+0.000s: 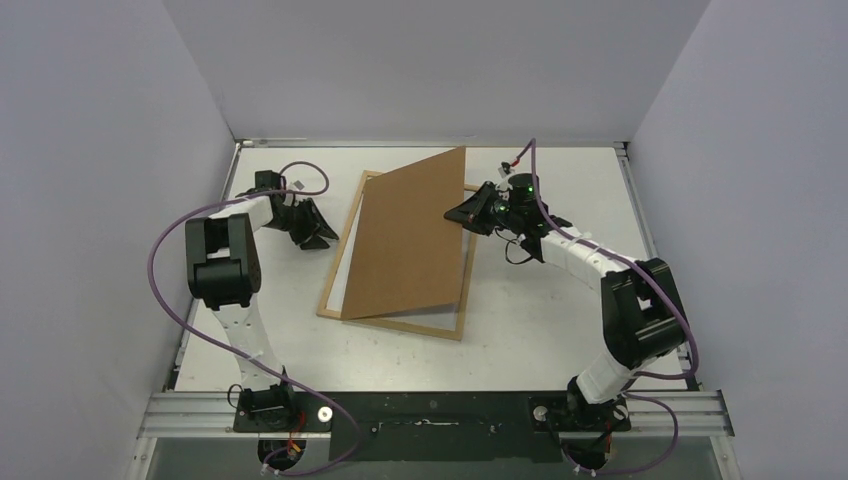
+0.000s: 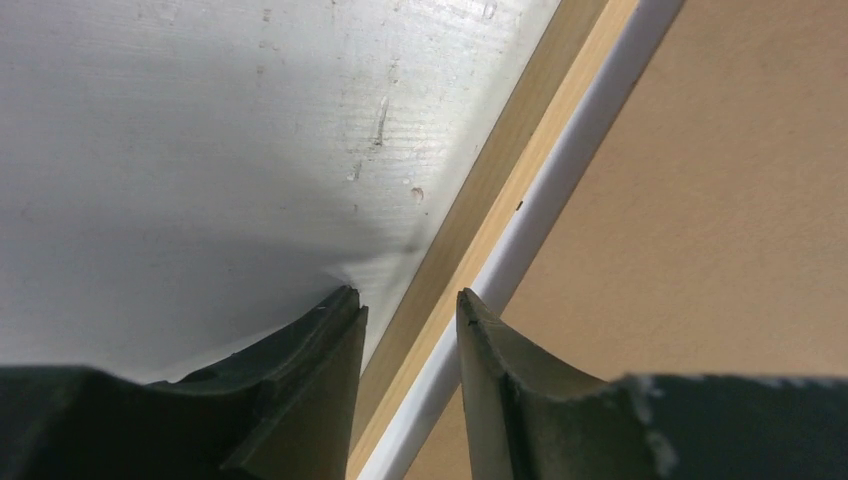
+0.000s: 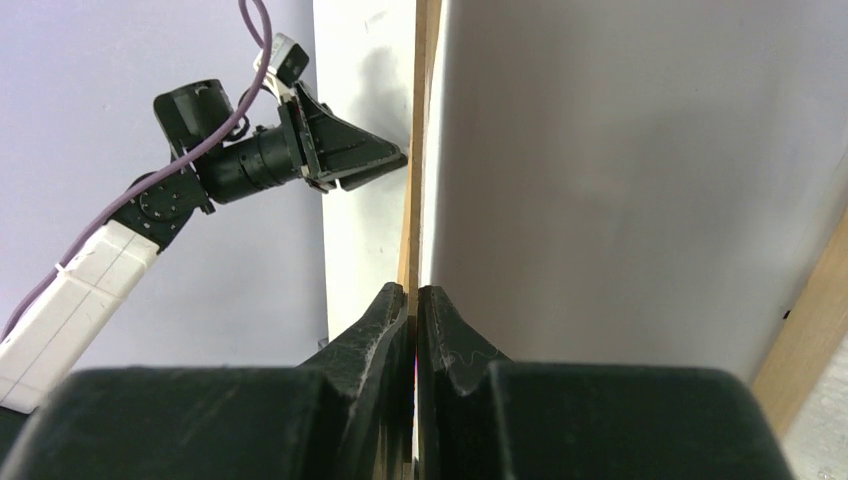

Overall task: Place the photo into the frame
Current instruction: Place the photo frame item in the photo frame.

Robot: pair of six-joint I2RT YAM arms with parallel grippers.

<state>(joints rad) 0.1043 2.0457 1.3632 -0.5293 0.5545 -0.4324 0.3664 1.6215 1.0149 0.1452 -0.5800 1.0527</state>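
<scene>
Photo first: its printed face shows in no view, so where the photo lies cannot be told for certain. The right gripper [image 1: 455, 213] is clenched on the right edge of the brown backing board [image 1: 410, 240]. It holds that side raised, while the board's left edge sits low along the frame [image 1: 400, 326].

The frame lies flat mid-bench, nearer the far edge. Its long axis runs from the near edge to the far edge with a slight lean. The left gripper [image 1: 328, 236] is released, fingers apart and empty, poised at the frame's left rail.

Between that rail and the board a white strip [image 2: 560, 190] shows. It may be the photo's border, which would put the print inside the frame, under the board, just right of the left gripper. On that reading the left arm is the nearer one, and the board's tilt decides the access.
</scene>
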